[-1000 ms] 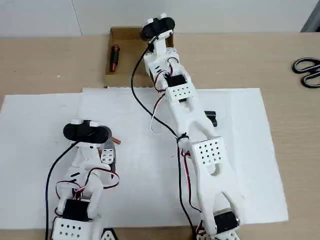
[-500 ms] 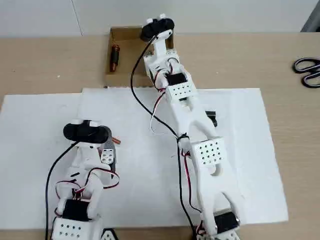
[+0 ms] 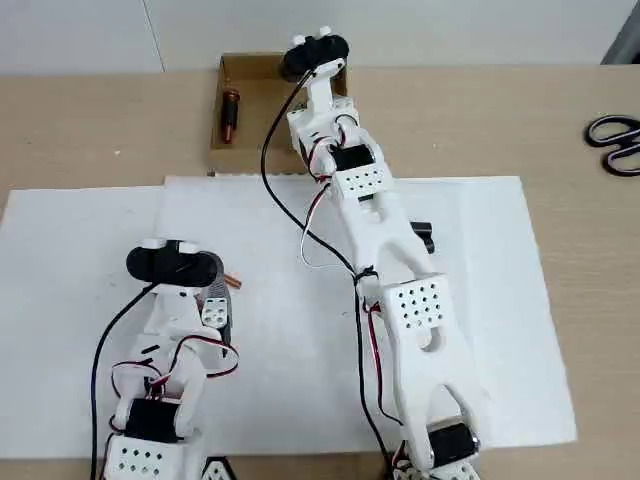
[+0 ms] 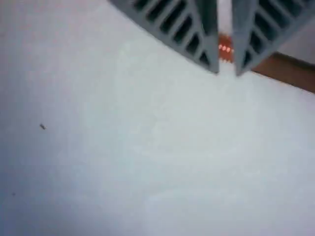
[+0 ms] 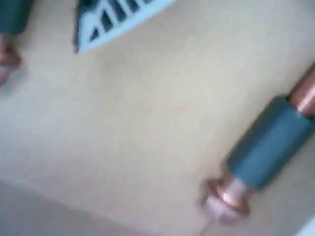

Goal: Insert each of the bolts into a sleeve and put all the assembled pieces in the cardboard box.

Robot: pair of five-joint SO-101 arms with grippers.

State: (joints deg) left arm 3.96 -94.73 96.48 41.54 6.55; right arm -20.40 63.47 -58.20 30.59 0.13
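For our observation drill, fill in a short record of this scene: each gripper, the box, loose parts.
Left gripper: shut on a bolt, over the paper
Right gripper: over the box
Box contents: one assembled piece
Loose sleeve: lying on the paper
Scissors: on the table, far right

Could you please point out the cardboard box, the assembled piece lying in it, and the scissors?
cardboard box (image 3: 255, 105), high view, on its bare floor.
assembled piece (image 3: 230, 118), high view, on the middle of its length.
scissors (image 3: 592, 130), high view, on a handle loop.
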